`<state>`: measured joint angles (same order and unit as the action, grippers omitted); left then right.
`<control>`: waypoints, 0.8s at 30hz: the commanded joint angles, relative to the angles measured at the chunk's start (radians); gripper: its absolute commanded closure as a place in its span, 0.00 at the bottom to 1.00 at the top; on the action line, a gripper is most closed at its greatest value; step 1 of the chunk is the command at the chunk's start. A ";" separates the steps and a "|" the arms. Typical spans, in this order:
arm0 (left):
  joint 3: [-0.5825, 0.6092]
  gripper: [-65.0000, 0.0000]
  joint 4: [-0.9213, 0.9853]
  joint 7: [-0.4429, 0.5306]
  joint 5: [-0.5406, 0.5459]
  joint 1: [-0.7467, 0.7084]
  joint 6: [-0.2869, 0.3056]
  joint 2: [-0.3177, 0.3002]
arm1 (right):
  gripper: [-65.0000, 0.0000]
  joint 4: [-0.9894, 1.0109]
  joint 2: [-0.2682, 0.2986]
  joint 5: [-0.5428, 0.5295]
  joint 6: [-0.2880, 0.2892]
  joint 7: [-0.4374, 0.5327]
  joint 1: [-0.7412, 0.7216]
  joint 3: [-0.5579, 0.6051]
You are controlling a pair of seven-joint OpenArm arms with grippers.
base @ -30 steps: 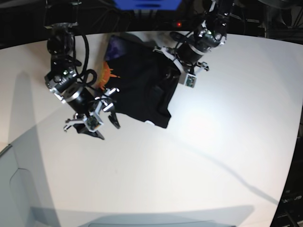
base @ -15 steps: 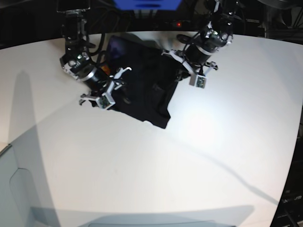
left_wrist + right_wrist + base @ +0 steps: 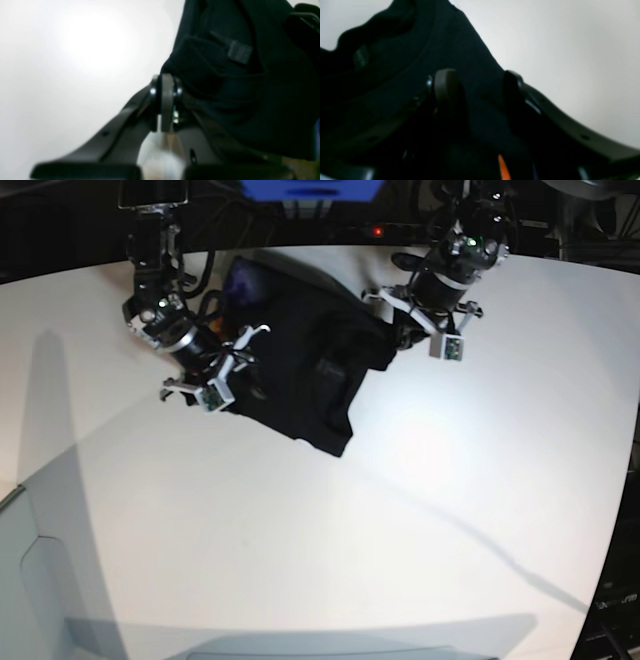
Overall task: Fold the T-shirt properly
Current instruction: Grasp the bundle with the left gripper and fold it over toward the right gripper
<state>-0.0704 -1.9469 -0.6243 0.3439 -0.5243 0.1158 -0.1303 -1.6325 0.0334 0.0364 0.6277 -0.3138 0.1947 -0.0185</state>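
The white table (image 3: 330, 530) is bare from the middle out to 3, 6 and 9 o'clock in the base view, wide open room on every near side, while its far edge at 12 o'clock curves right behind the work and a dark cluttered background begins there. The T-shirt (image 3: 300, 375) lies bunched near that far edge, between 11 and 12 o'clock, a black heap with a bit of purple print showing at its far corner and a tail of cloth trailing toward the table's middle. The right gripper (image 3: 228, 370) sits at the shirt's 9 o'clock edge; the left gripper (image 3: 405, 332) sits at its 2 o'clock edge. In the right wrist view the right gripper (image 3: 476, 86) has its fingers (image 3: 445, 82) spread apart with a fold of black cloth (image 3: 460, 50) lying between them, touching at least the left one; whether they press it is not clear, and a sliver of orange print shows at the bottom. In the left wrist view the left gripper (image 3: 166, 100) has its jaws brought fully together, the black shirt (image 3: 237, 87) bunched just beside and against the fingertips at 1 o'clock; blur hides whether any cloth is caught between them.
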 commanded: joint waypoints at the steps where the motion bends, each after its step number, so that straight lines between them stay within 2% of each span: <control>1: 0.001 0.97 -0.022 0.019 0.019 -0.010 0.002 -0.001 | 0.58 -0.019 0.001 -0.016 -0.007 0.023 -0.011 0.001; 3: -0.002 0.85 -0.021 0.019 0.054 -0.026 0.000 -0.010 | 0.58 -0.024 0.001 -0.016 -0.007 0.023 -0.018 0.001; 5: -0.024 0.66 -0.024 0.019 0.094 -0.041 0.000 -0.010 | 0.58 -0.024 0.003 -0.016 -0.007 0.023 -0.018 0.001; 7: -0.058 0.54 -0.026 0.021 0.122 -0.058 0.000 -0.007 | 0.58 -0.028 0.003 -0.016 -0.007 0.023 -0.018 0.001; 11: -0.141 0.55 -0.029 0.028 0.172 -0.082 0.002 -0.001 | 0.58 -0.050 0.000 -0.016 -0.007 0.023 -0.025 0.001; 18: -0.331 0.55 -0.029 0.019 0.332 -0.086 0.003 -0.001 | 0.50 -0.153 -0.005 -0.016 -0.007 0.023 -0.018 -0.001; 24: -0.391 0.55 -0.030 0.019 0.381 -0.086 0.005 -0.004 | 0.50 -0.165 -0.005 -0.016 -0.007 0.023 -0.018 -0.005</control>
<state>-0.4561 -1.9537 -0.6235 0.7090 -0.6056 0.1104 -0.1272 -1.7786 0.0299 0.0368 0.6277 -0.3202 0.1844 -0.0216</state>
